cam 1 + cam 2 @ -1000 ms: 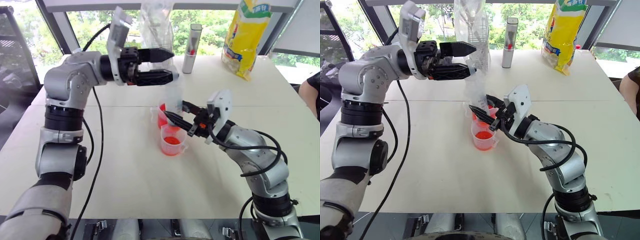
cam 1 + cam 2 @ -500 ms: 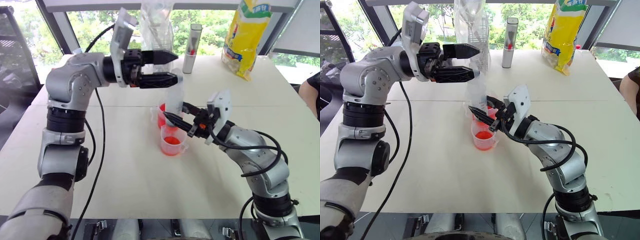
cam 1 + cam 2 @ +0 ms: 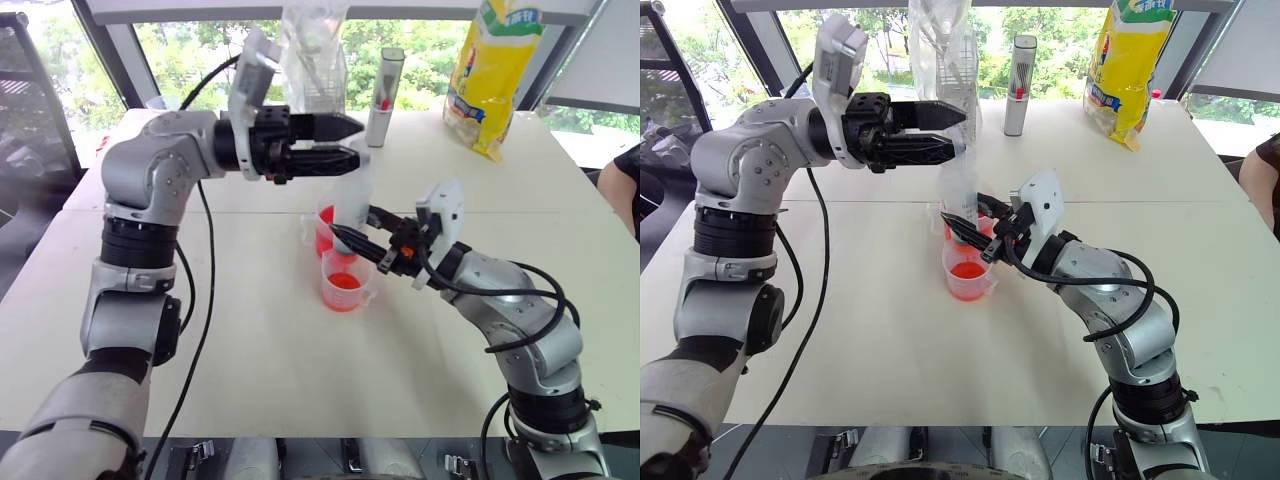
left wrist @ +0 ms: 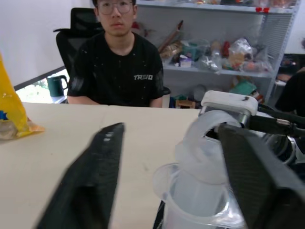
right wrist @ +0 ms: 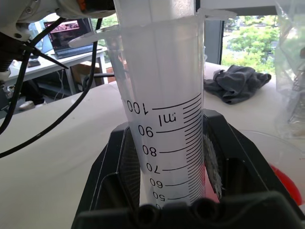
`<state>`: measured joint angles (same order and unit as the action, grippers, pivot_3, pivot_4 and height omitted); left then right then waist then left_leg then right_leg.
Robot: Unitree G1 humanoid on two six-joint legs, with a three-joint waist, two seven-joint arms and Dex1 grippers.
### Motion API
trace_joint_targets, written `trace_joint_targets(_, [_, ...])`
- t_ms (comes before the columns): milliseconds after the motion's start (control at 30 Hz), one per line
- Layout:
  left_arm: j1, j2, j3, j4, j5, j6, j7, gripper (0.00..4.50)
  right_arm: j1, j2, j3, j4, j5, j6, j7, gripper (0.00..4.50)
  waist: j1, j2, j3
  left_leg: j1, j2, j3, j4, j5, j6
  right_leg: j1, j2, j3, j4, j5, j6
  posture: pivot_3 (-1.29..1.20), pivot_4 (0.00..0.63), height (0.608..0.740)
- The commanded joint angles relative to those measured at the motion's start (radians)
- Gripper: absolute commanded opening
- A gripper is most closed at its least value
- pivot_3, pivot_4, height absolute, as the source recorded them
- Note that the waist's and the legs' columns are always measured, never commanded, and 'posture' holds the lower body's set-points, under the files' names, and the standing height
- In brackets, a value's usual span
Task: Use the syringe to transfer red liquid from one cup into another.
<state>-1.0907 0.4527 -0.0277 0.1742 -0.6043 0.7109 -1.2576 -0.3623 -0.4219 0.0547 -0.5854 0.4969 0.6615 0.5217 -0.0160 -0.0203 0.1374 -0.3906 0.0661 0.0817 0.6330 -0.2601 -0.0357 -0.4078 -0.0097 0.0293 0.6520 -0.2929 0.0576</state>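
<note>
Right gripper (image 3: 352, 232) clamped on the barrel of the syringe (image 3: 352, 200), held upright over the two cups on the white table (image 3: 280, 350). Wider cup (image 3: 324, 230) behind, narrower cup (image 3: 343, 281) in front, red liquid (image 3: 342, 283) in both. Left gripper (image 3: 350, 140) level at the white plunger (image 4: 209, 143), fingers (image 4: 90, 186) straddling it, contact apparently not made.
</note>
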Motion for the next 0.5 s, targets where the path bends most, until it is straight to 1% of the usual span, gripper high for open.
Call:
trace_joint_targets(33, [0.004,0.013,-0.022,-0.025,0.029,-0.027,0.004,1.18,-0.027,0.001,-0.007,-0.046,0.023,-0.015,0.006,1.44,0.000,0.000,0.000,0.000,0.000,0.000,0.000,0.000,0.000,0.000,0.000,0.000,0.000,0.000,0.000,0.00,0.150,0.740])
trace_joint_targets(67, [0.004,0.015,-0.022,-0.026,0.029,-0.027,0.004,0.63,-0.027,0.001,-0.007,-0.047,0.022,-0.013,0.006,1.44,0.000,0.000,0.000,0.000,0.000,0.000,0.000,0.000,0.000,0.000,0.000,0.000,0.000,0.000,0.000,0.00,0.150,0.740])
trace_joint_targets(100, [0.005,0.016,-0.022,-0.028,0.027,-0.026,0.004,0.24,-0.027,0.002,-0.008,-0.047,0.023,-0.012,0.006,1.44,-0.001,0.000,0.000,0.000,0.000,0.000,0.000,0.000,0.000,0.000,0.000,0.000,0.000,0.000,0.000,0.00,0.150,0.740])
trace_joint_targets(133, [0.006,0.018,-0.022,-0.030,0.026,-0.026,0.004,0.02,-0.027,0.002,-0.008,-0.048,0.023,-0.011,0.005,1.44,-0.001,0.000,0.000,0.000,0.000,0.000,0.000,0.000,0.000,0.000,0.000,0.000,0.000,0.000,0.000,0.00,0.150,0.740])
trace_joint_targets(500, [0.040,0.048,-0.080,-0.079,0.050,-0.027,-0.031,0.02,-0.034,0.004,-0.010,-0.053,0.028,-0.010,0.004,1.44,0.001,0.000,0.000,0.000,0.000,0.000,0.000,0.000,0.000,0.000,0.000,0.000,0.000,0.000,0.000,0.00,0.150,0.740])
